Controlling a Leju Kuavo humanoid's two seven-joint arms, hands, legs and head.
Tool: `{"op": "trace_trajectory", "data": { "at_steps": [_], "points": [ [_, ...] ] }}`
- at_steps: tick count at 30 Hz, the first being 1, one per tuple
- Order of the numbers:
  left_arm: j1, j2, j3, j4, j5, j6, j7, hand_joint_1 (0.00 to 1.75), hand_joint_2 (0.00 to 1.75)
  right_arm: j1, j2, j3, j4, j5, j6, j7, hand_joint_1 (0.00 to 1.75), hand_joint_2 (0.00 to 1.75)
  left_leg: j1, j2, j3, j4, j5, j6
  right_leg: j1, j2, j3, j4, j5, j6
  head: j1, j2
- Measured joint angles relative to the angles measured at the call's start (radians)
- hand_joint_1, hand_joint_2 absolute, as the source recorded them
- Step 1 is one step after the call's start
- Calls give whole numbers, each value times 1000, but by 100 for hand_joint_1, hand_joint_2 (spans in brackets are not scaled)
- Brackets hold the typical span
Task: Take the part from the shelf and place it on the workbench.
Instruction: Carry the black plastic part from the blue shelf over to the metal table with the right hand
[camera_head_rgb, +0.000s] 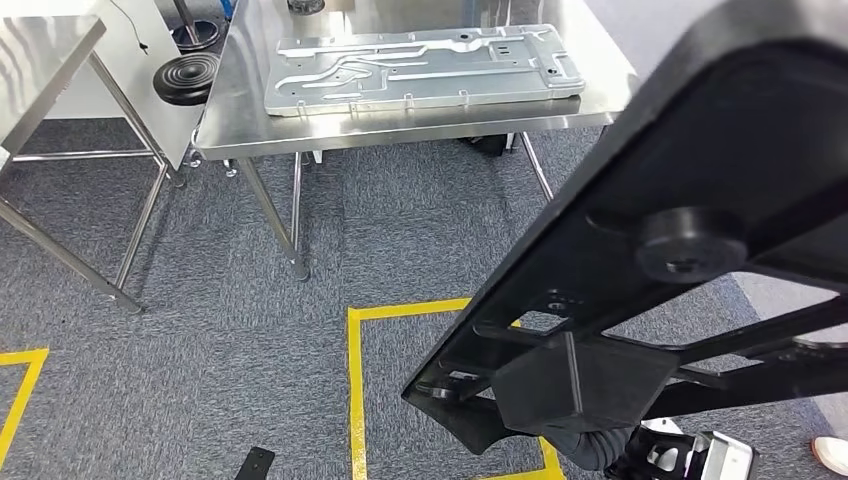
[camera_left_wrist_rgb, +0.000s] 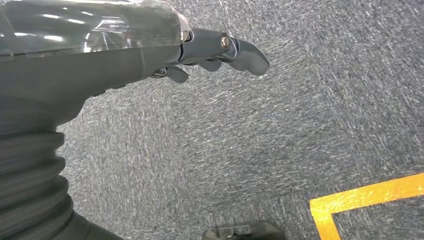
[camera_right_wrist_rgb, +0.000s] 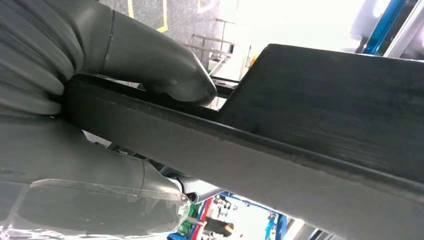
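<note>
The part (camera_head_rgb: 700, 200) is a large flat black frame with ribs and a round boss. It is tilted close in front of me, on the right of the head view, above the carpet. My right hand (camera_right_wrist_rgb: 100, 100) grips its edge (camera_right_wrist_rgb: 325, 125), with the thumb (camera_right_wrist_rgb: 165, 65) pressed on one face and the fingers under the other. The steel workbench (camera_head_rgb: 400, 125) stands ahead, beyond the part. My left hand (camera_left_wrist_rgb: 150, 50) hangs over the carpet with its fingers loosely extended, holding nothing.
A stamped silver metal plate (camera_head_rgb: 420, 65) covers much of the workbench top. A second steel table (camera_head_rgb: 40, 50) stands at the left, with a round black base (camera_head_rgb: 185, 78) between the two. Yellow floor tape (camera_head_rgb: 355, 390) marks a square on the grey carpet.
</note>
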Motion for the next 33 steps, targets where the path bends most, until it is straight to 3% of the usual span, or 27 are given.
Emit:
{"op": "trace_trajectory", "data": {
  "at_steps": [1, 2, 4, 6, 7, 11, 13, 15, 16, 17, 18, 19, 21, 23, 25, 27, 29, 31, 32, 33],
  "points": [
    [1, 0, 0, 0, 1, 0, 0, 0, 175, 0, 1, 0, 0, 0, 1, 0, 175, 175, 2, 0, -20, 38, -7, -3, 0, 0, 0, 0, 0, 0, 0, 0],
    [1, 0, 0, 0, 3, 0, 0, 0, 175, 0, 1, 0, 0, 0, 1, 0, 175, 175, 4, 0, -22, 40, 6, -5, 0, 0, 1, 1, -1, 1, 0, 0],
    [0, 1, 0, 0, 7, 0, 0, 0, 175, -2, 1, 0, 1, -2, 1, 1, 175, 175, 7, 1, 30, -71, 77, -6, -2, 2, 5, 4, -5, 6, 0, 0],
    [-2, 1, 0, 0, 9, -1, 0, 0, 175, -5, 1, 0, 1, -5, 2, 6, 175, 175, 9, -8, 91, -199, 125, -1, -1, 7, 4, 10, -10, 17, 0, 0],
    [-3, 1, 0, 0, 9, -1, 0, 0, 175, -6, 1, -1, 2, -8, 3, 9, 175, 175, 8, -11, 105, -230, 132, 4, 1, 10, 1, 12, -10, 24, 1, 0],
    [0, 2, 1, 0, 11, -3, -1, 0, 175, -8, 1, -5, 3, -17, 6, 16, 175, 175, 4, -1, 106, -247, 134, 33, -1, 19, -9, 20, -15, 44, 1, 0],
    [-2, 2, 2, 0, 11, -4, -1, 0, 175, -9, 1, -9, 6, -20, 8, 18, 175, 175, 5, 10, 107, -252, 138, 45, -3, 19, -39, 90, -58, 50, 1, 0],
    [-3, 2, 2, 0, 12, -6, -1, 0, 175, -10, 1, -11, 11, -23, 10, 22, 175, 175, 2, 21, 106, -253, 137, 51, -3, 17, -102, 222, -117, 53, 1, 0],
    [-2, 2, 2, 0, 12, -6, -1, 0, 175, -10, 1, -11, 14, -24, 11, 24, 175, 175, -1, 27, 106, -252, 137, 53, -3, 16, -128, 273, -132, 53, 1, 0],
    [-2, 2, 2, 0, 12, -7, -1, 0, 175, -10, 1, -11, 16, -26, 12, 27, 175, 175, -3, 33, 107, -252, 136, 55, -3, 15, -138, 291, -128, 51, 1, 0],
    [-2, 3, 2, 0, 12, -7, -1, 0, 175, -10, 1, -11, 19, -28, 14, 29, 175, 175, -5, 40, 108, -252, 135, 56, -2, 12, -129, 271, -107, 48, 1, 0],
    [-2, 3, 2, 0, 13, -7, -1, 0, 175, -10, 1, -11, 21, -29, 15, 31, 175, 175, -7, 47, 110, -251, 133, 56, 0, 6, -102, 216, -74, 42, 1, 0],
    [-3, 2, 3, 0, 14, -7, -1, 0, 175, -15, 1, -11, 22, -32, 16, 34, 175, 175, -12, 60, 114, -250, 130, 52, 11, -32, -38, 83, -21, 27, 1, 0],
    [-2, 2, 3, 0, 16, -7, -2, 0, 175, -21, 1, -11, 23, -35, 16, 35, 175, 175, -17, 76, 116, -250, 126, 45, 22, -54, -13, 24, -9, 15, 1, 0],
    [-2, 2, 3, 0, 16, -7, -2, 0, 175, -23, 1, -11, 23, -37, 17, 37, 175, 175, -19, 93, 119, -251, 123, 35, 23, -35, -14, 17, -5, 7, 1, 0],
    [-4, 2, 3, 0, 16, -6, -4, 0, 175, -24, 1, -11, 23, -39, 15, 37, 175, 175, -17, 79, 115, -233, 105, 23, 16, -19, -11, 10, 1, -3, 1, 0],
    [-3, 3, 3, 0, 16, -6, -5, 0, 175, -27, 1, -11, 24, -40, 10, 36, 175, 175, -12, 38, 71, -132, 48, 14, 11, -7, -9, 6, 5, -9, 1, 0],
    [1, 3, 3, 0, 16, -6, -6, 0, 175, -28, 2, -11, 25, -40, 4, 35, 175, 175, -8, 17, 5, 5, -8, 9, 11, 6, -10, 7, 5, -12, 1, 0],
    [3, 3, 3, 0, 16, -6, -6, 0, 175, -28, 2, -11, 26, -39, 1, 34, 175, 175, -6, 15, -12, 36, -10, 7, 11, 11, -9, 7, 4, -12, 1, 0],
    [4, 3, 3, 0, 15, -6, -6, 0, 175, -28, 2, -11, 27, -39, 0, 34, 175, 175, -5, 15, -12, 29, 8, 7, 11, 17, -8, 8, 3, -11, 1, 0]
  ]
}}
